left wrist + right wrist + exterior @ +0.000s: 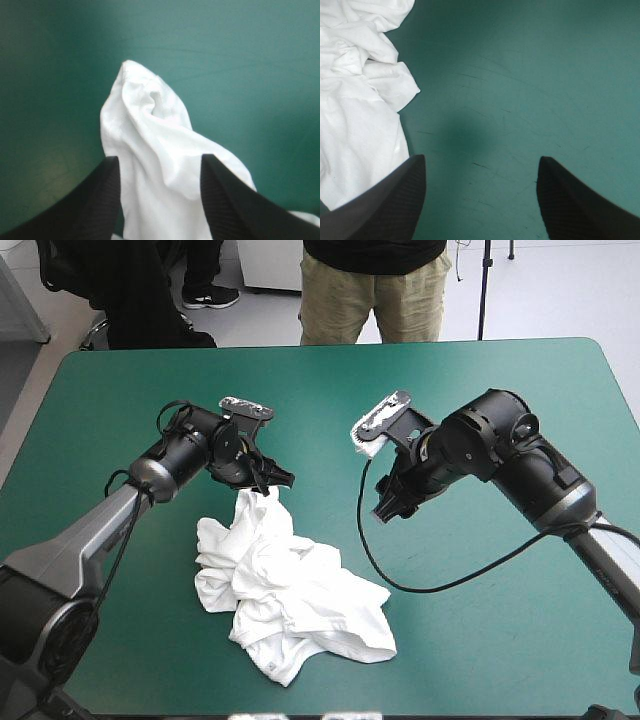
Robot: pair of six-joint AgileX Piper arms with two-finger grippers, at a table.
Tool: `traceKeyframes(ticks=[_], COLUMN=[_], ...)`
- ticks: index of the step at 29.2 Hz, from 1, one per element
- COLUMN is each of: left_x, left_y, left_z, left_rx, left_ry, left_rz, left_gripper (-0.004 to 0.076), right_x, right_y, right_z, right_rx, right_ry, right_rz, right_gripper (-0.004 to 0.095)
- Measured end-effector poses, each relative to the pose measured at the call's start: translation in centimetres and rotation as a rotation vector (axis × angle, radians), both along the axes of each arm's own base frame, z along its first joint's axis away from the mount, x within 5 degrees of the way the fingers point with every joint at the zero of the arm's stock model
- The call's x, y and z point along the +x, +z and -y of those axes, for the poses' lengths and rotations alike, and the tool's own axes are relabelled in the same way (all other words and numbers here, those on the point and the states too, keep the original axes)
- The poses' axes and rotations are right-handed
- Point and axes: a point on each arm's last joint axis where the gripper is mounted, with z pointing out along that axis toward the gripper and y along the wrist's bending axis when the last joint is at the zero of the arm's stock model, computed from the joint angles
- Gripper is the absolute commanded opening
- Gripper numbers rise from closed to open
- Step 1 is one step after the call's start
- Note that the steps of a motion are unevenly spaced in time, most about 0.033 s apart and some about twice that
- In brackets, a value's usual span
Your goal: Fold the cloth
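Observation:
The white T-shirt lies as a crumpled heap on the teal-green cover, left of the middle and toward the near edge. One corner of it lies on the cover below my left gripper. In the left wrist view that gripper is part open over the T-shirt, which shows between the fingers and ahead of them. My right gripper hovers to the right of the heap, apart from it. In the right wrist view it stands open over bare cover, with the T-shirt beside one finger.
Bare teal-green cover stretches from the heap to the table's right edge and back to the far edge. The heap's lowest fold lies close to the near edge.

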Motion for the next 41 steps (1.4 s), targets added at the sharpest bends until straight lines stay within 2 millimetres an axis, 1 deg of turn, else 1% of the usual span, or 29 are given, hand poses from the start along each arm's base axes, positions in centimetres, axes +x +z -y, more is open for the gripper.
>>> traceKeyframes(ticks=[4,7,11,16,17,18,19,23,26,29,31,34,36,38,39,40,41], left_x=[2.6,3.9,4.8,5.5,5.6,5.7,5.8,5.9,6.0,6.0,6.1,6.1,6.1,6.1,6.1,6.1,6.1], left_y=[-2.7,-3.7,-4.5,-7.0,-7.1,-7.1,-7.1,-7.2,-7.3,-7.3,-7.3,-7.3,-7.3,-7.3,-7.3,-7.3,-7.3], left_z=[-1.3,-2.2,-2.0,-1.5,-1.4,-1.4,-1.4,-1.4,-1.5,-1.6,-1.6,-1.6,-1.6,-1.6,-1.6,-1.6,-1.6], left_rx=[-0.042,-0.056,-0.061,-0.054,-0.056,-0.053,-0.051,-0.036,-0.015,-0.007,-0.006,-0.005,-0.005,-0.005,-0.005,-0.004,-0.004], left_ry=[0.041,0.052,0.027,-0.005,-0.007,-0.010,-0.014,-0.028,-0.055,-0.069,-0.073,-0.075,-0.076,-0.076,-0.076,-0.077,-0.078], left_rz=[-0.082,-0.084,-0.086,-0.139,-0.135,-0.135,-0.134,-0.128,-0.114,-0.110,-0.108,-0.108,-0.108,-0.107,-0.107,-0.107,-0.107], left_gripper=[0.0359,0.0359,0.0359,0.0359,0.0356,0.0337,0.0291,-0.0004,-0.0016,-0.0017,-0.0017,-0.0017,-0.0017,-0.0017,-0.0017,-0.0017,-0.0017], right_x=[0.1,-0.2,-0.4,-0.4,-0.4,-0.5,-0.6,-0.7,-1.2,-2.4,-3.4,-4.5,-5.1,-5.6,-5.8,-6.4,-6.7], right_y=[0.2,0.5,0.3,-1.6,-2.0,-2.5,-2.8,-3.8,-3.9,-2.9,-2.3,-2.6,-3.7,-5.5,-6.7,-8.9,-10.1], right_z=[0.3,0.7,1.0,1.3,1.4,1.6,1.7,3.2,4.4,5.0,4.8,3.8,3.0,2.1,1.6,0.4,-0.1], right_rx=[-0.014,-0.013,-0.024,-0.079,-0.088,-0.100,-0.103,-0.108,-0.089,-0.020,0.048,0.132,0.126,0.090,0.068,0.035,0.023], right_ry=[-0.021,-0.031,-0.049,-0.066,-0.068,-0.072,-0.076,-0.116,-0.136,-0.123,-0.084,-0.004,0.038,0.069,0.082,0.111,0.121], right_rz=[0.017,0.032,0.032,-0.010,-0.019,-0.032,-0.039,-0.059,-0.075,-0.083,-0.105,-0.167,-0.211,-0.259,-0.287,-0.331,-0.347], right_gripper=[0.0604,0.0604,0.0602,0.0594,0.0591,0.0590,0.0590,0.0590,0.0590,0.0590,0.0590,0.0590,0.0590,0.0590,0.0590,0.0590,0.0590])
